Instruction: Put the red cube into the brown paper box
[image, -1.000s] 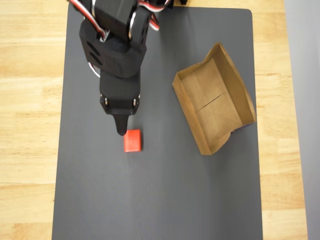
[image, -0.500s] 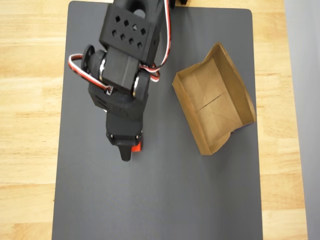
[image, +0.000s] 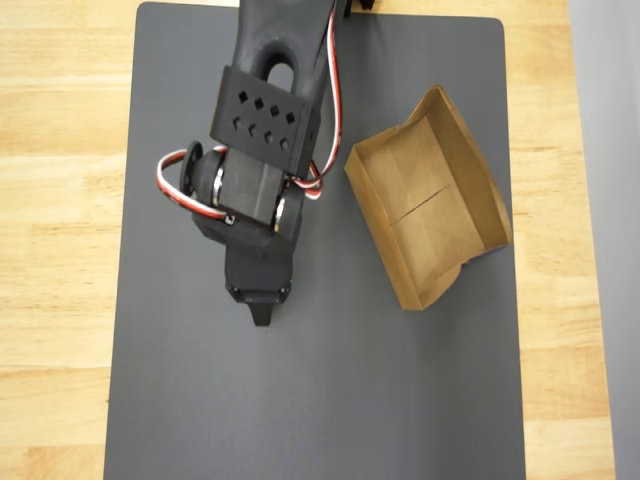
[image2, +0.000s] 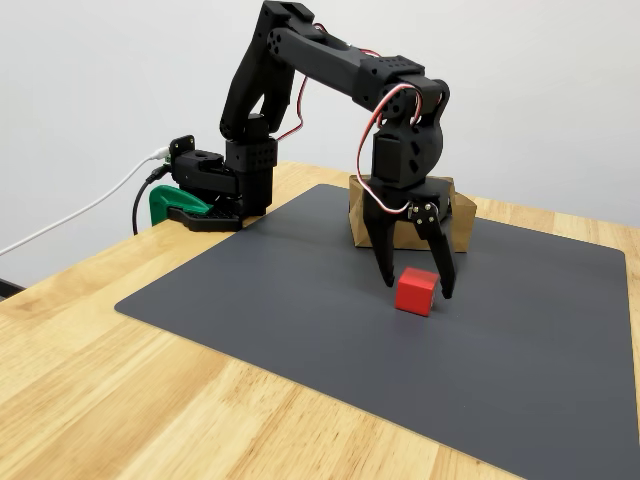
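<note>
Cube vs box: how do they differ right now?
Colour: the cube is bright red, the box brown paper. Size: the cube is far smaller than the box. Form: the cube is a solid block, the box an open shallow tray with low walls. Position: the cube sits between the open pincer fingers, the box stands apart from it. Both rest on the dark mat.

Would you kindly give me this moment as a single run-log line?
phase: pre-grasp | hand: open, fingers straddling red cube on dark mat | brown paper box: empty | cube: not yet lifted
</note>
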